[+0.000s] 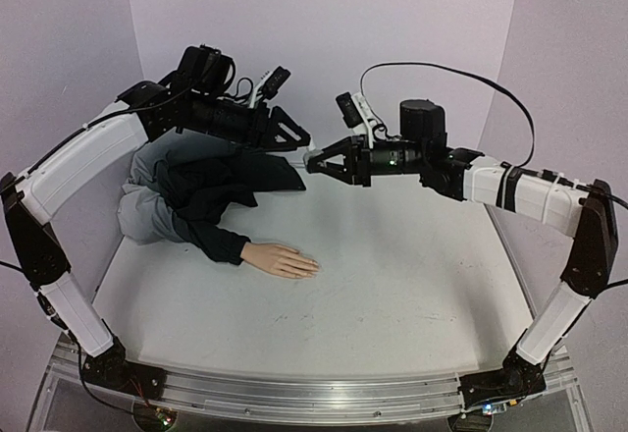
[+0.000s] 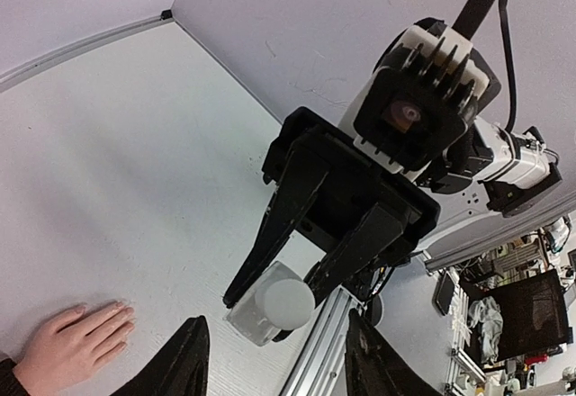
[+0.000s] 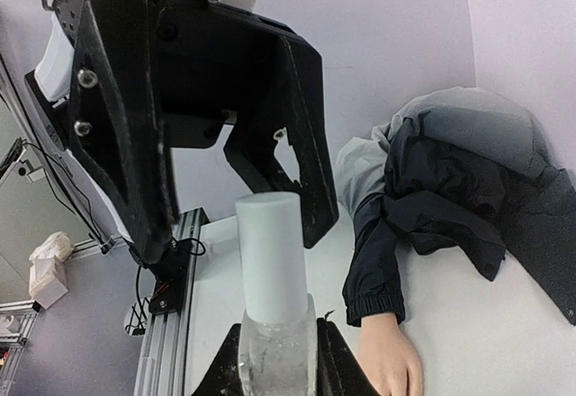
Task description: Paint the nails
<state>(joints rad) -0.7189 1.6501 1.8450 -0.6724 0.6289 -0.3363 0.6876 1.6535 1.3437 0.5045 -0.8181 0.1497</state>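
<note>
**Bottle held aloft, cap on; nails far below**

End effectors: the right end effector (image 1: 314, 163) is clamped low on the bottle (image 3: 277, 351), with the cap (image 3: 270, 252) pointing at the left end effector (image 1: 302, 140). The left one has its fingers spread and sits just in front of the cap. No contact with the cap shows in either wrist view.

Nails (image 1: 311, 267): on the hand (image 1: 280, 257), which lies palm down on the counter (image 1: 412, 285). They are below both end effectors, toward the arm bases and well apart from them. They are too small to tell whether any paint is on them.

Handling (judgement):
- Nails: rigid, tiny and smooth, with nothing to grip, so brush contact only and light.
- Hand: probably light. Only the sleeve (image 1: 221, 241) and jacket (image 1: 221, 182) anchor it, so a sideways push could slide it.
- Bottle: clear, light and slick, and likely breakable if dropped from here. Keep the low hold on its body.
- Cap: take it by its round sides. They are smooth, so it may slip when twisted.

Surface: the counter is white and smooth with faint scuffs.

Room: pale walls close behind the end effectors and on both sides. The jacket is heaped beneath the left end effector.
</note>
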